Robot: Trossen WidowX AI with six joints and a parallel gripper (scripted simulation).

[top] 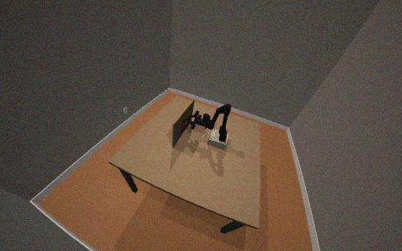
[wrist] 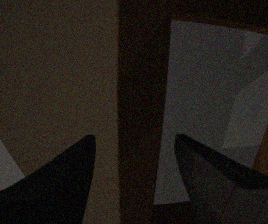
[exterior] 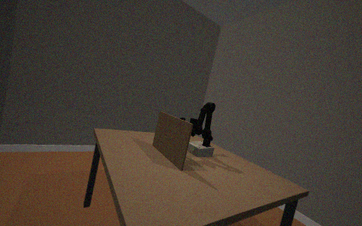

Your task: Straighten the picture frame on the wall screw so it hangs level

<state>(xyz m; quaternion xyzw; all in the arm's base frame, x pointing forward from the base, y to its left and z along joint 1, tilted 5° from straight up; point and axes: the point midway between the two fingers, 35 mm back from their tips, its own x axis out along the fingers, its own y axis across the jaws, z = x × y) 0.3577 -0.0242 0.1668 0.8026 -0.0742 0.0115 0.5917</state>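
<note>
Dark-brown wooden picture frame (wrist: 141, 116) fills the wrist view's centre and upper right, its left bar between the black gripper's (wrist: 134, 183) half-open fingers, contact unclear, nothing visibly gripped.

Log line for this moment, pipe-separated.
phase: pre-grasp | jaws: open, astride picture frame side rail, gaps both sides | hold: none | frame: against wall panel | level: cannot tell

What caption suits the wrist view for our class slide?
Gripper fingers straddling the dark side rail of the tilted picture frame, closing but not yet gripping.
</note>
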